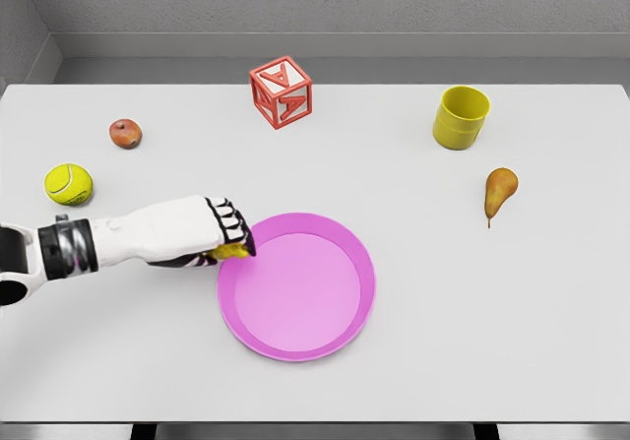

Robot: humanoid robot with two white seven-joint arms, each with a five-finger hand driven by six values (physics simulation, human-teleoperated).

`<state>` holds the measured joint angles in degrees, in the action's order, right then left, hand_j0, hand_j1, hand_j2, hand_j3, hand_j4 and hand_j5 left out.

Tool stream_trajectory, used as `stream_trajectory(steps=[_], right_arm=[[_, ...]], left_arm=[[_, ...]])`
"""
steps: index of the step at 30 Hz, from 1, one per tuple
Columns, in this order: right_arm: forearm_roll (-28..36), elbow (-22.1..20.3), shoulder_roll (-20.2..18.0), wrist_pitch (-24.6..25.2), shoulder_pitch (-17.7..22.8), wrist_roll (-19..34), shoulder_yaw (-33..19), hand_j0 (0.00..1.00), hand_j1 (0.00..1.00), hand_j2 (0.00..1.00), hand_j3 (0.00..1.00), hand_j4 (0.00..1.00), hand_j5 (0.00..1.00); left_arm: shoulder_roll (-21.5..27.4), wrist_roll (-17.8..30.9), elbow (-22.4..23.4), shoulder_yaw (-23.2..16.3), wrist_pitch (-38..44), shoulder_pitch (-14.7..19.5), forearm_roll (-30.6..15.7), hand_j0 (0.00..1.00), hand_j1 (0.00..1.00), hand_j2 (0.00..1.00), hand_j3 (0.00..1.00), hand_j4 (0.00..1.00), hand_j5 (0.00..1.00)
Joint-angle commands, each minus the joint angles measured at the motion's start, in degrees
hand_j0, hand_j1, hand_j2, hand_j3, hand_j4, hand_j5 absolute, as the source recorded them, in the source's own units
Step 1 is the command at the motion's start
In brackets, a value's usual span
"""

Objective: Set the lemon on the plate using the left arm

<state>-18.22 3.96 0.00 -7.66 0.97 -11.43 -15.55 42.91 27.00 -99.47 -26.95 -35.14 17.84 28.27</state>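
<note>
White tabletop (413, 361) fills the view, with a grey wall behind it. At its middle, the small yellow lemon (232, 252) sits pinched under the curled fingers of the white left hand (202, 231), right at the left rim of the round pink plate (296, 285). Further left lie a yellow-green tennis ball (69, 184) and a reddish apple (125, 134). Beyond the plate stands a red letter block (282, 93); to the right, a yellow cup (461, 117) and a brownish pear (499, 192).
</note>
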Motion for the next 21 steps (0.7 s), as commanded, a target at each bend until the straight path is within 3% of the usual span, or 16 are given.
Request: stream_trajectory(steps=[1, 3, 13, 19, 21], right_arm=[[0.0, 0.0, 0.0, 0.0, 0.0, 0.0, 0.0, 1.00, 1.00, 1.00, 1.00, 1.00, 1.00], [0.0, 0.0, 0.0, 0.0, 0.0, 0.0, 0.0, 1.00, 1.00, 1.00, 1.00, 1.00, 1.00], [0.0, 0.0, 0.0, 0.0, 0.0, 0.0, 0.0, 1.00, 1.00, 1.00, 1.00, 1.00, 1.00], [0.0, 0.0, 0.0, 0.0, 0.0, 0.0, 0.0, 1.00, 1.00, 1.00, 1.00, 1.00, 1.00], [0.0, 0.0, 0.0, 0.0, 0.0, 0.0, 0.0, 1.00, 1.00, 1.00, 1.00, 1.00, 1.00]], left_arm=[[-0.5, 0.0, -0.2, -0.5, 0.1, 0.1, -0.4, 0.51, 0.51, 0.51, 0.51, 0.51, 0.51], [-1.1, 0.1, -0.3, -2.1, 0.1, 1.1, -0.4, 0.51, 0.51, 0.51, 0.51, 0.51, 0.51], [-3.1, 0.1, -0.3, -2.8, 0.1, 2.3, 0.0, 0.49, 0.49, 0.49, 0.49, 0.49, 0.49], [-5.8, 0.1, -0.3, -4.2, 0.1, 3.0, 2.5, 0.49, 0.49, 0.49, 0.49, 0.49, 0.49], [-5.8, 0.1, -0.1, -4.2, 0.1, 3.3, 2.6, 0.61, 0.61, 0.61, 0.61, 0.61, 0.61]])
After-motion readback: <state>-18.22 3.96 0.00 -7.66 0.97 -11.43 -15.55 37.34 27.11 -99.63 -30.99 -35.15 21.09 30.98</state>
